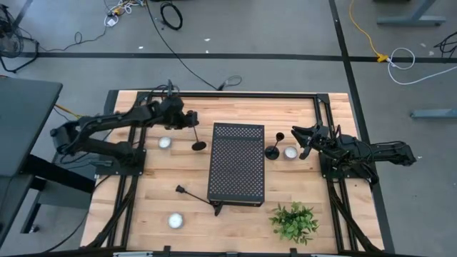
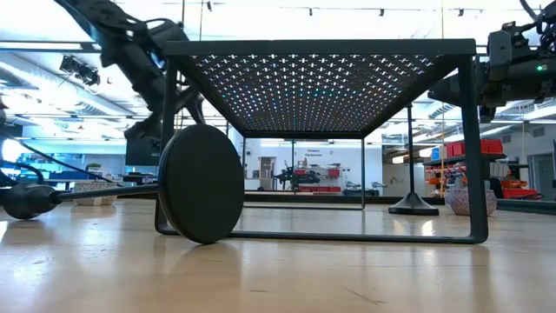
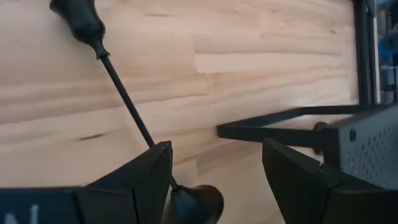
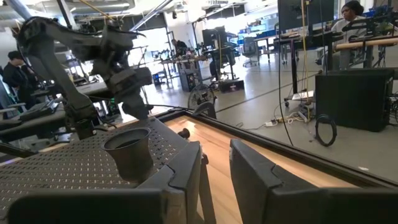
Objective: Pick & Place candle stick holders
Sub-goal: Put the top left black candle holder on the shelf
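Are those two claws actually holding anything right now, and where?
No. The left gripper is open around a candle holder's top; the right gripper is open beside another.

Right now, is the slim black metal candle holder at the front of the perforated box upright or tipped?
Tipped. The slim black metal candle holder lies flat on the wooden table, round base on edge against the black perforated box.

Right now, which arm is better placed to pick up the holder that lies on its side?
Left. The fallen holder lies off the box's left side, on the same side as the left pincer. The right pincer would probably have to reach across the box.
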Robot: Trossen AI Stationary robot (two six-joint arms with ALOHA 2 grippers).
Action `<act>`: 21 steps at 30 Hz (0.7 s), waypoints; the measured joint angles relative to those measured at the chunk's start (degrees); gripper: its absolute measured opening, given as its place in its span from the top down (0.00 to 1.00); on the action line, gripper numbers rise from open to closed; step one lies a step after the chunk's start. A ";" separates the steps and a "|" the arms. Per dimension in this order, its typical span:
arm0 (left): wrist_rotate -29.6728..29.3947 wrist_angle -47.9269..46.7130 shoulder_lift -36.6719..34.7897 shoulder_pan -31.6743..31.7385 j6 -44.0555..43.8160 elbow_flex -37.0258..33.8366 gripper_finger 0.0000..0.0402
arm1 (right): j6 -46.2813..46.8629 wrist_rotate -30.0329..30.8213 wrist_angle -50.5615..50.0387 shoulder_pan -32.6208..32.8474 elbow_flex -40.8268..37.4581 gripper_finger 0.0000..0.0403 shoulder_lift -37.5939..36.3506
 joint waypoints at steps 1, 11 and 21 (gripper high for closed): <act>1.23 -0.11 1.09 0.64 -0.19 0.70 0.38 | 0.00 0.02 -0.01 -0.02 0.00 0.79 0.00; 5.20 -5.25 9.72 5.24 -1.97 7.96 0.38 | 0.00 0.00 0.01 -0.02 0.00 0.79 0.00; 2.34 -12.95 17.06 6.41 -1.97 10.48 0.38 | 0.00 0.00 0.01 -0.02 0.00 0.79 0.00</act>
